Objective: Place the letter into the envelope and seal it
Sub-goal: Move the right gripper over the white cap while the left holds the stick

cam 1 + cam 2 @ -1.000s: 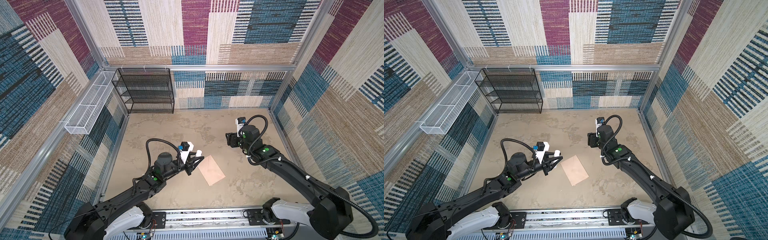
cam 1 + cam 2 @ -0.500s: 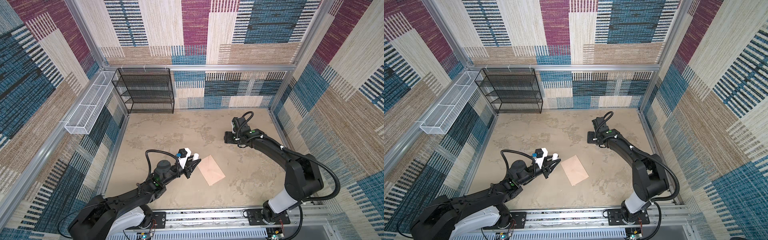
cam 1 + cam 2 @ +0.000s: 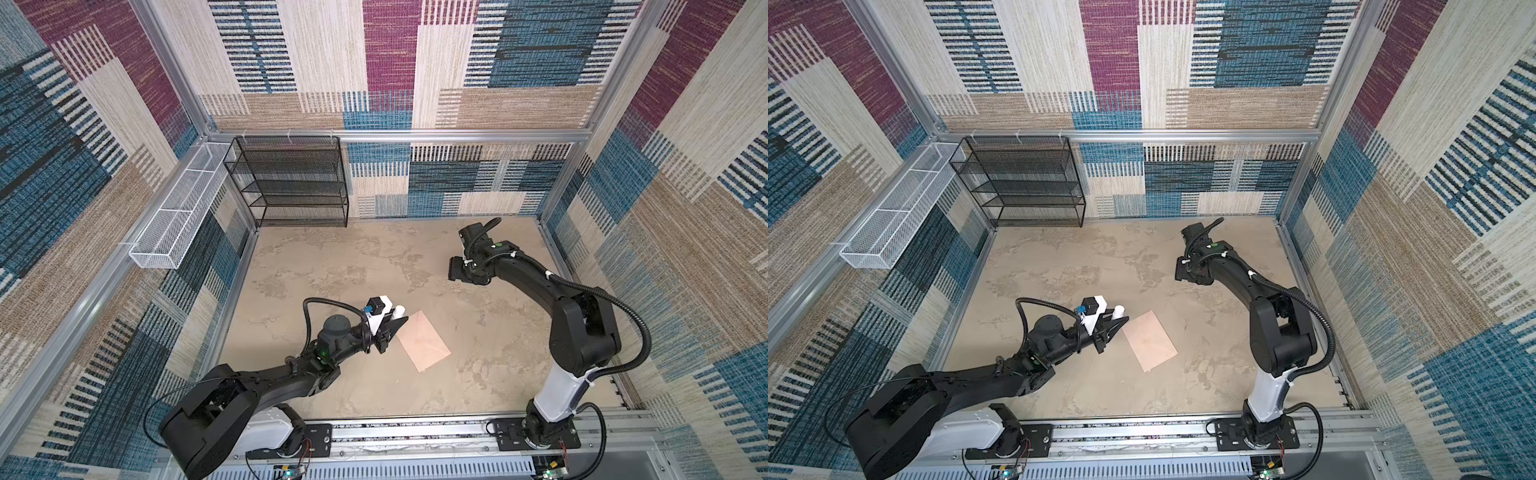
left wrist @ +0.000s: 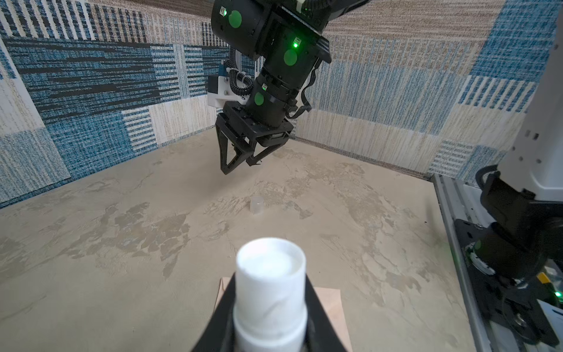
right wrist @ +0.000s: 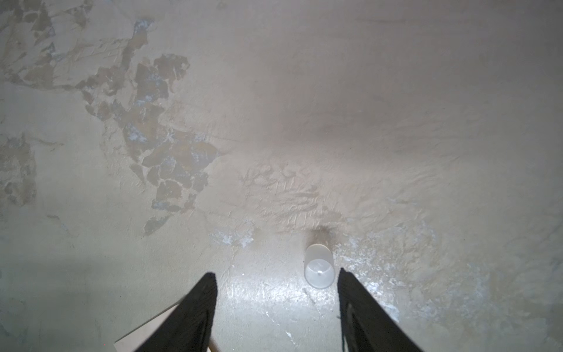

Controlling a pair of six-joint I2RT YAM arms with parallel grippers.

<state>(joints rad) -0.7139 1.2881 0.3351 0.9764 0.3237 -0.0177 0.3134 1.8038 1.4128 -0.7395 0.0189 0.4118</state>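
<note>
The peach-pink envelope [image 3: 424, 345] [image 3: 1149, 347] lies flat and closed on the table's middle. The letter is hidden. My left gripper [image 3: 397, 322] [image 3: 1117, 322] sits at the envelope's left corner, shut on a white tube [image 3: 399, 309] [image 4: 270, 292] that stands up crosswise between the fingers. My right gripper [image 3: 455, 270] [image 3: 1181, 272] [image 4: 240, 167] hangs open and empty, pointing down farther back on the right. On the table below it stands a small translucent cap [image 5: 318, 269] [image 4: 256, 204], close to one fingertip of the gripper [image 5: 277, 275].
A black mesh shelf [image 3: 291, 183] stands against the back wall, and a white wire basket [image 3: 174, 220] hangs on the left wall. The arms' base rail [image 3: 415, 434] runs along the front edge. A pale envelope corner [image 5: 137, 338] shows in the right wrist view.
My right arm has folded into a more upright stance, with its gripper staying over nearly the same spot. The left arm has sunk lower, still holding the white tube by the envelope.
</note>
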